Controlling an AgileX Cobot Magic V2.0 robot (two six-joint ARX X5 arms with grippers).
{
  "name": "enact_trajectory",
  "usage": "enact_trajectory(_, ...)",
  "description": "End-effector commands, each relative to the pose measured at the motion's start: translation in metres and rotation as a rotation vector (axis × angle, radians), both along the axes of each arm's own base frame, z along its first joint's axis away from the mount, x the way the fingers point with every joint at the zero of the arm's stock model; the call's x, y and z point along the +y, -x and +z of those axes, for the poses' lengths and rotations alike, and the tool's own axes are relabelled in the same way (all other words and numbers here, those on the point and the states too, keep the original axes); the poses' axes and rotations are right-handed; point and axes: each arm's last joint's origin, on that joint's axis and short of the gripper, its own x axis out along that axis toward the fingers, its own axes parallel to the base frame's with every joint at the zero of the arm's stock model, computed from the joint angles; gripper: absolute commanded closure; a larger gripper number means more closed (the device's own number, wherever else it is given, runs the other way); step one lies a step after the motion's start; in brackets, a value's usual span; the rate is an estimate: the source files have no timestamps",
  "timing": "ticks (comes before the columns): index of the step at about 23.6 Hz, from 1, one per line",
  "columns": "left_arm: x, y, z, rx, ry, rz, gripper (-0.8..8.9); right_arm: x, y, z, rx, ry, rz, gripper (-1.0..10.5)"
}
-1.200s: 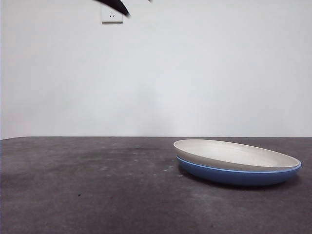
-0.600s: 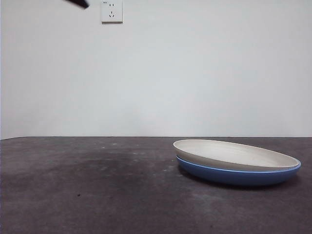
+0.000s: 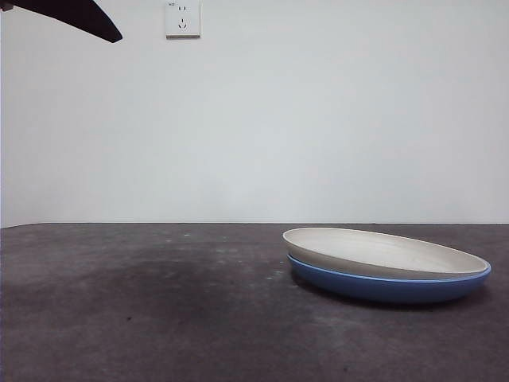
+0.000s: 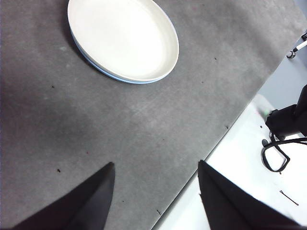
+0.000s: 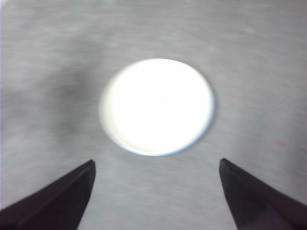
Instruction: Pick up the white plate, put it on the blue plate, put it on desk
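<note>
white plate [image 5: 157,105] below open right gripper [image 5: 156,191]

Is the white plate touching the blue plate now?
Touching. In the front view, the white plate sits nested in the blue plate, with its left rim tilted up above the blue rim.

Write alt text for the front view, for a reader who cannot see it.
A white plate sits nested on a blue plate on a dark grey desk. Behind is a plain white wall with a socket; a black arm tip shows at a top corner.
</note>
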Motion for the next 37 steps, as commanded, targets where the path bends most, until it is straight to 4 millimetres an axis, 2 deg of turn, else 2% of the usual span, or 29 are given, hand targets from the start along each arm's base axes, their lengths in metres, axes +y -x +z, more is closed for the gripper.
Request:
enact_trajectory(1,-0.002,0.000,0.003,-0.022,0.006,-0.020,5.34,-0.001,-0.015,-0.010,0.063,0.022,-0.086,5.3)
enact_trajectory(4,-0.002,0.000,0.003,-0.023,0.006,-0.020,5.34,0.000,-0.042,-0.034,0.132,0.032,-0.109,5.3)
enact_trajectory(12,-0.002,0.000,0.003,-0.022,0.006,-0.020,5.34,0.008,-0.135,-0.094,0.289,0.021,-0.100,5.3)
enact_trajectory(16,-0.002,0.000,0.003,-0.022,0.006,-0.020,5.34,0.011,-0.160,-0.118,0.349,0.009,-0.079,5.3)
enact_trajectory(25,-0.002,0.000,0.003,-0.023,0.006,-0.020,5.34,0.014,-0.195,-0.158,0.401,-0.016,-0.054,5.4)
enact_trajectory(28,-0.002,0.000,0.003,-0.023,0.006,-0.020,5.34,0.015,-0.202,-0.169,0.423,-0.014,-0.054,6.0)
enact_trajectory(35,-0.002,-0.001,0.003,-0.023,0.006,-0.020,5.34,0.016,-0.211,-0.187,0.450,-0.012,-0.052,6.3)
enact_trajectory(37,-0.002,0.000,0.003,-0.022,0.006,-0.019,5.34,0.016,-0.213,-0.190,0.451,-0.011,-0.052,6.7)
